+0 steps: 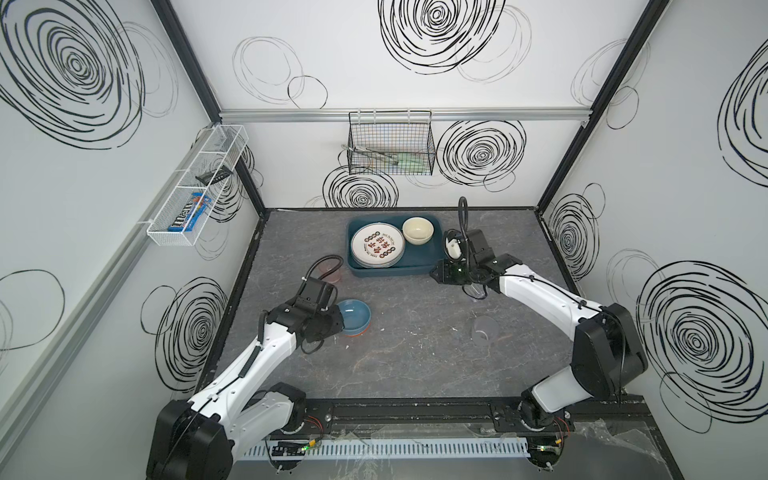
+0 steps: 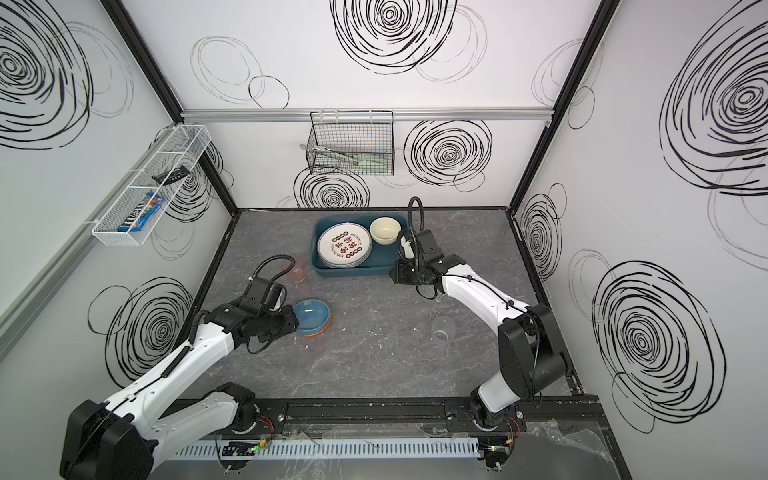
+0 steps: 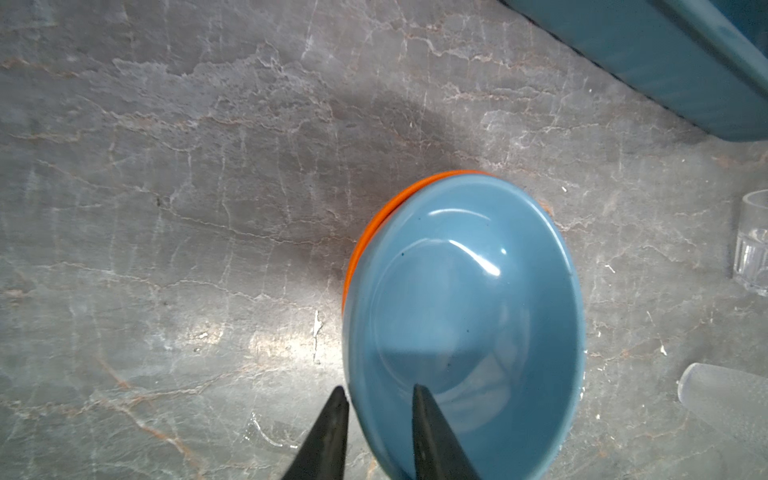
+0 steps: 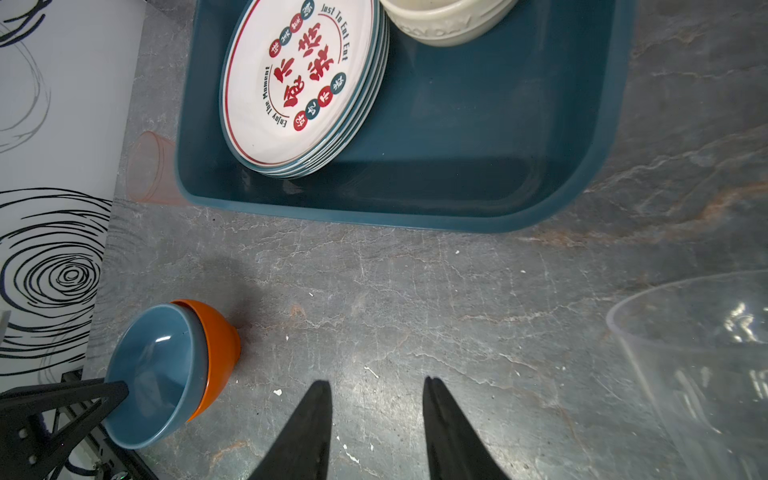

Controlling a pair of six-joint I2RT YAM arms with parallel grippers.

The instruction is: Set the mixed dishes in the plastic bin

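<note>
The table (image 1: 407, 340) has a grey, marble-veined top, bounded by black frame rails and patterned white walls. Small white flecks are scattered over its surface.

Items resting directly on it:
- Teal plastic bin (image 1: 390, 272), at the rear centre.
- Pink tumbler (image 1: 331, 272), just beside the bin's left wall.
- Nested bowls (image 1: 355, 313), blue inside orange, at front left, well apart from the bin.
- Clear tumbler (image 1: 484, 330), at front right.
- Second clear tumbler (image 3: 752, 249), between the first one and the bin.
</note>
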